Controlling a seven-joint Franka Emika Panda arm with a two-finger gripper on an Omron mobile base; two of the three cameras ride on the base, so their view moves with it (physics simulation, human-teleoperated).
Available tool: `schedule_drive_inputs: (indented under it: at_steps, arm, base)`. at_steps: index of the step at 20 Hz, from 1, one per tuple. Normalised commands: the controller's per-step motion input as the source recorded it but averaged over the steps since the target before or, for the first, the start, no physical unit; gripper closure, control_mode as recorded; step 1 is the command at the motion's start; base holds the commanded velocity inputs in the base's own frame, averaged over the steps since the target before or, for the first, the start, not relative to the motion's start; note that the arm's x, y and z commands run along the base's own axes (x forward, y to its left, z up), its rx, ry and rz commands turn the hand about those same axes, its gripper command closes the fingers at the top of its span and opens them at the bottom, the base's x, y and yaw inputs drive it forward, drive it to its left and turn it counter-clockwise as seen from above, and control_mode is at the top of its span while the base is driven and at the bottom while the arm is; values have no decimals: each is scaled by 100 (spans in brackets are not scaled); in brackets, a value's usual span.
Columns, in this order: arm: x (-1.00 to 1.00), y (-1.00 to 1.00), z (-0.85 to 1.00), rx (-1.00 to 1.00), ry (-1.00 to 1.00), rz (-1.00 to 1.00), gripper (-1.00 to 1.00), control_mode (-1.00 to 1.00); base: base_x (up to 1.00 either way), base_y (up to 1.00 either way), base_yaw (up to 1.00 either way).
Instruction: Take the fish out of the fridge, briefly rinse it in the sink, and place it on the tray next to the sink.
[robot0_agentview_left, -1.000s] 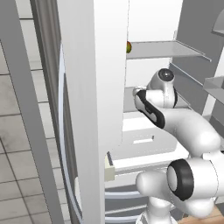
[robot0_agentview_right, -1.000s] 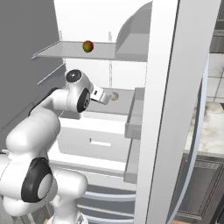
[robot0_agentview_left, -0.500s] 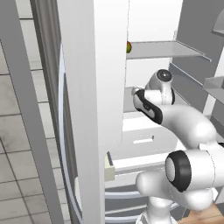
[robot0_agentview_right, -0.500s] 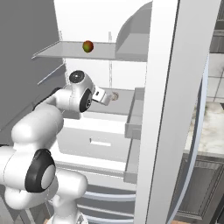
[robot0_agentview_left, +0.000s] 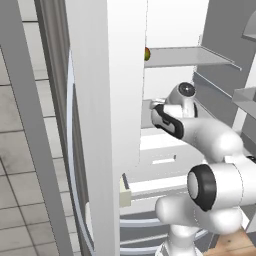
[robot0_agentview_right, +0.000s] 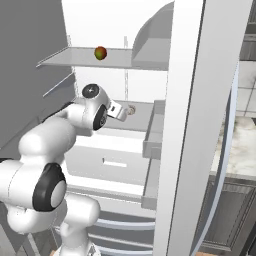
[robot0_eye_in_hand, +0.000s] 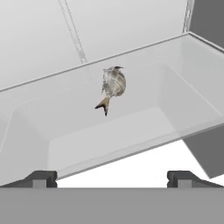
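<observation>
The fridge (robot0_agentview_right: 185, 125) stands open, its white door (robot0_agentview_left: 105, 100) at the left of the left base view. A small grey-silver fish (robot0_eye_in_hand: 113, 85) lies on a clear grey shelf inside, tail toward me. It shows as a small speck (robot0_agentview_right: 131, 109) on the middle shelf in the right base view. My gripper (robot0_eye_in_hand: 112, 179) hangs in front of the shelf's near edge, pointing at the fish from a short distance. It is open, with nothing between its fingers. From the right base the gripper (robot0_agentview_right: 120, 111) sits just left of the fish.
A red-green fruit (robot0_agentview_right: 100, 52) rests on the grey shelf (robot0_agentview_left: 190, 56) above the hand. White drawers (robot0_agentview_right: 112, 162) lie below. The fridge's side wall and open door flank the arm closely. A pale stone counter (robot0_agentview_right: 240, 150) shows past the door on the right.
The arm's elbow and lower links have swung a little. The hand stays by the shelf and the jaws stay open.
</observation>
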Motion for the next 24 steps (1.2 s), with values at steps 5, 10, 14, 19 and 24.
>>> schedule_drive_inputs:
  at_steps: [5, 10, 14, 19, 24]
  arm:
    - [34, -1, -11, 0, 2, 0, -100, -100]
    - [25, -12, -1, 0, 2, -1, -100, -100]
    - [25, -8, -9, 0, 1, 0, -100, -100]
    - [7, 0, -26, 0, 2, 0, -100, -100]
    - [13, 0, -20, 0, 2, 0, -100, -100]
  base:
    - [0, 0, 0]
    - [0, 0, 0]
    - [0, 0, 0]
    - [0, 0, 0]
    - [0, 0, 0]
